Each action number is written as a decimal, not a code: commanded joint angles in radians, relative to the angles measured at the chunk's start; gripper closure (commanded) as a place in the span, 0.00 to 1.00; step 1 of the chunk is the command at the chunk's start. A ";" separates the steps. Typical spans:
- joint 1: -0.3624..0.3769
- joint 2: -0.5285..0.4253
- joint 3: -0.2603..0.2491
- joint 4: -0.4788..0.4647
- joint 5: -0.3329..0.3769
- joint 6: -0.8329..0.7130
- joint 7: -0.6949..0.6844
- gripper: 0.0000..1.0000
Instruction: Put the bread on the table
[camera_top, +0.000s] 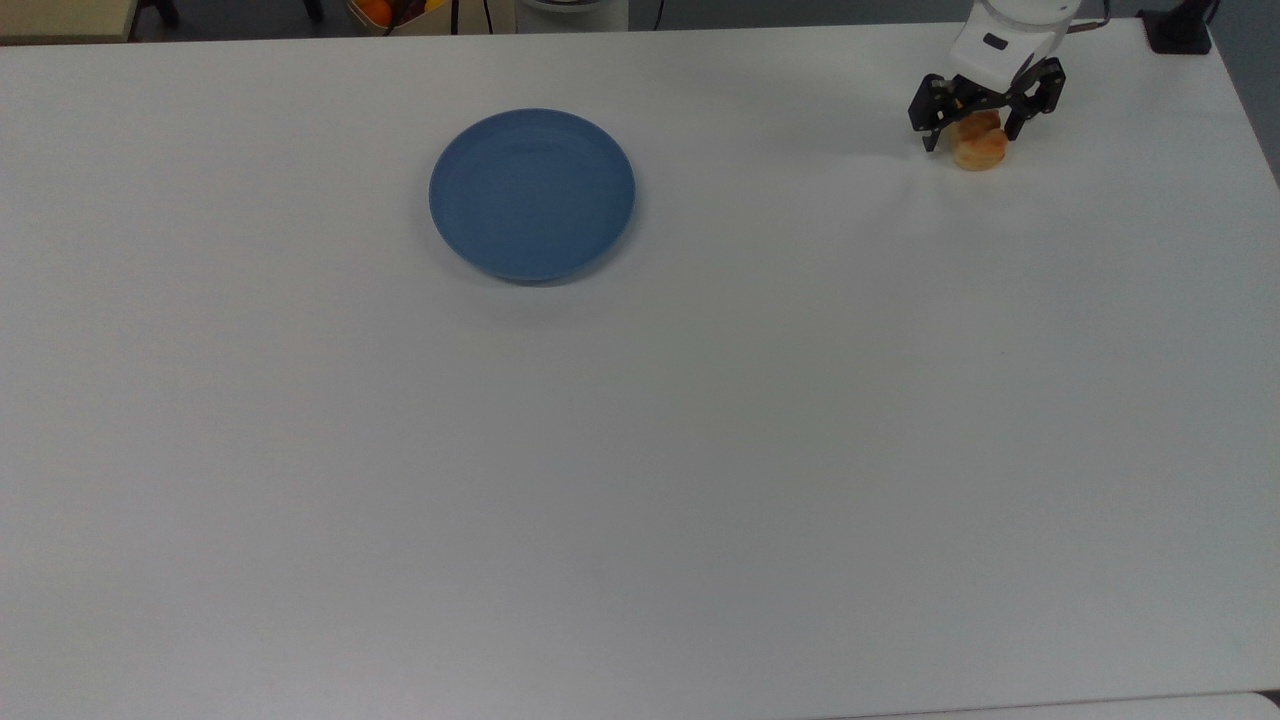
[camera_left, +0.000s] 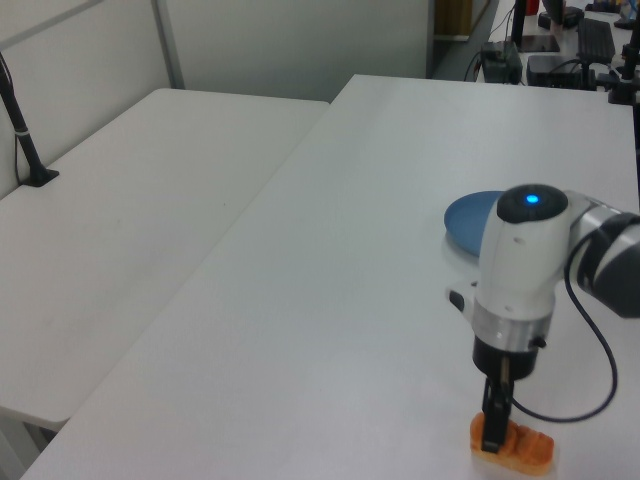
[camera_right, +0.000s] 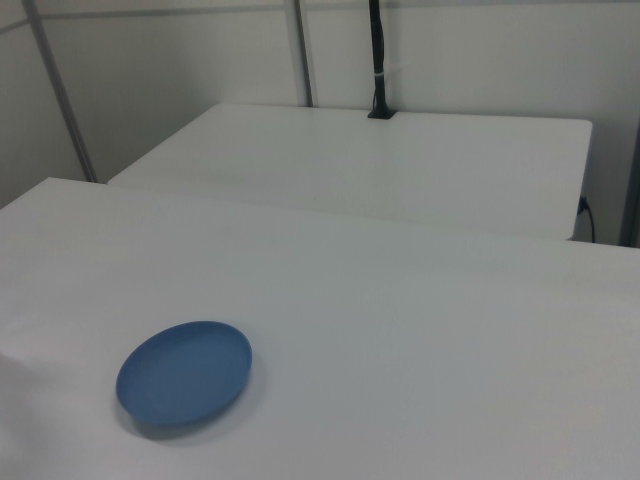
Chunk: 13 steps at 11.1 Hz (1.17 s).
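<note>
The bread (camera_top: 982, 150), a small golden-orange roll, lies on the white table (camera_top: 700, 450) near the far right corner in the top view. My gripper (camera_top: 972, 135) hangs right over it, open, one black finger on each side of the roll. In the left view the bread (camera_left: 522, 449) rests on the table (camera_left: 350, 250) at the bottom edge. There the gripper (camera_left: 492, 428) stands just above its left end, under the white wrist.
A round blue plate (camera_top: 532, 194) sits bare, well to the top view's left of the bread, and appears as plate (camera_left: 462, 222) and plate (camera_right: 185, 372). A second white table (camera_left: 130, 230) adjoins. The table's right edge (camera_top: 1262, 150) runs close to the gripper.
</note>
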 joint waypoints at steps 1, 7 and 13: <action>-0.054 -0.135 -0.013 0.007 -0.004 -0.139 0.016 0.00; -0.080 -0.301 -0.240 0.111 0.176 -0.403 -0.179 0.00; -0.083 -0.475 -0.557 0.146 0.258 -0.586 -0.442 0.00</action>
